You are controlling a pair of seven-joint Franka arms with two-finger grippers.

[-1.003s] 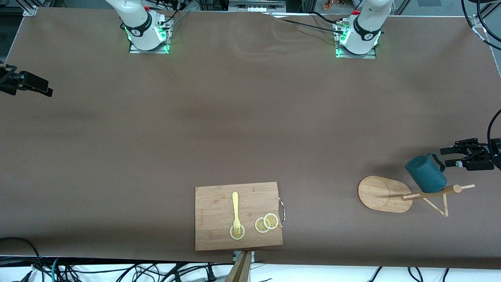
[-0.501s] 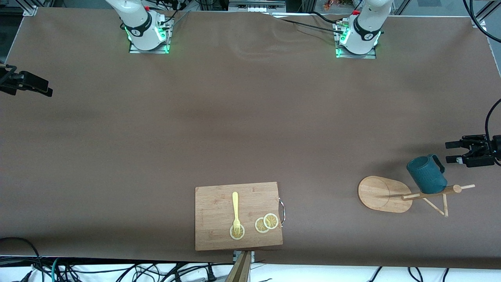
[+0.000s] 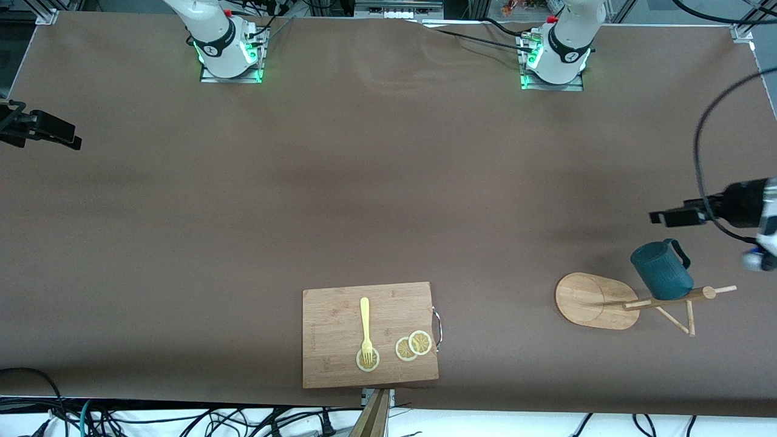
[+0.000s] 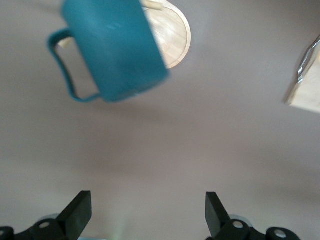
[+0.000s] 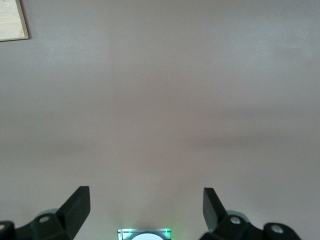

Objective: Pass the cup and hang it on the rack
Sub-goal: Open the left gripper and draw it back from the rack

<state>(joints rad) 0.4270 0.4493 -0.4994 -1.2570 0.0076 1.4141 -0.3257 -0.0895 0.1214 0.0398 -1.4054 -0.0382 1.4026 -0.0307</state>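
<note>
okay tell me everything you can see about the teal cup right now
The cup is a small dark teal mug with a ribbed outside and a loop handle. It hangs tilted on a thin peg of the light wooden rack, toward the left arm's end of the table. Nothing grips it: the left gripper is open and clear of it. Its inside is not visible.

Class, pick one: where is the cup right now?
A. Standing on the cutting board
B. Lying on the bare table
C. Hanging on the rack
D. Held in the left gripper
C: the cup hangs on a peg of the rack, and the open left gripper is clear of it.
</note>
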